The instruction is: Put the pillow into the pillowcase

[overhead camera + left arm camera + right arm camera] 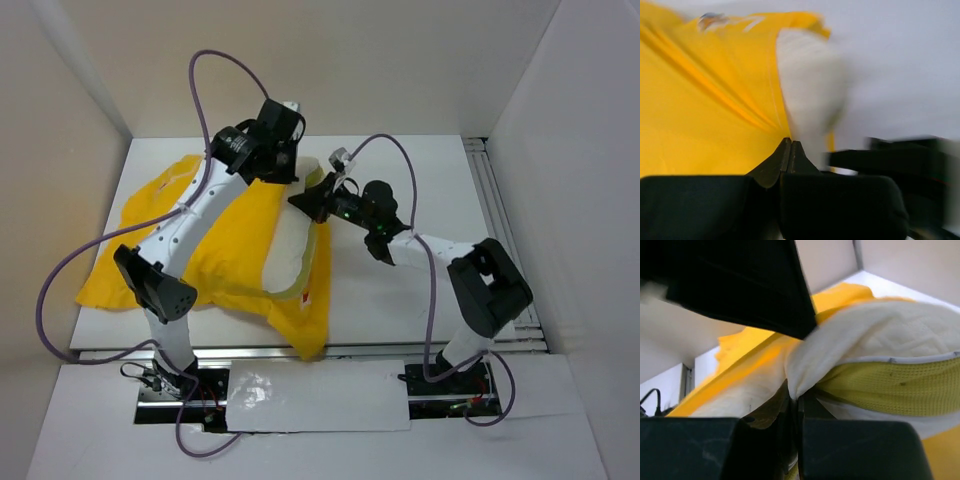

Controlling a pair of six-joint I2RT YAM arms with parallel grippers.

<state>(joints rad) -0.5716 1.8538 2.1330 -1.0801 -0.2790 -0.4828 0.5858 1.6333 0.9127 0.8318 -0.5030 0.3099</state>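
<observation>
The pillowcase (160, 220) lies on the left side of the white table (430, 165). It is bright yellow and spread out, with some wrinkles. Its open side faces the middle of the table.

The left gripper (790, 146) reaches over to the far end of that opening. Its two fingers are pressed tight together and pinch the yellow cloth, right beside the white pillow. Folds in the cloth run out from the pinch.

The pillow (292, 250) is in the middle. Part of it is tucked inside the pillowcase. The rest shows as a white strip with yellow cloth on both sides.

On the right, the right gripper (793, 396) has its fingers closed too. A fold of the pillow's white cloth is caught between them, near the pillow's far end.

The job in hand looks like sliding the pillow deeper into the case, and it seems about half done. To do it well, the left gripper should lift its yellow edge a little so the opening stays wide, and pull gently toward the right. The right gripper should push the pillow low and slowly toward the left. If it pushes too fast, the soft pillow may bunch up at the opening. The whole case could also slide along with it. Both pinches are small, so a hard tug could make the cloth slip out.
</observation>
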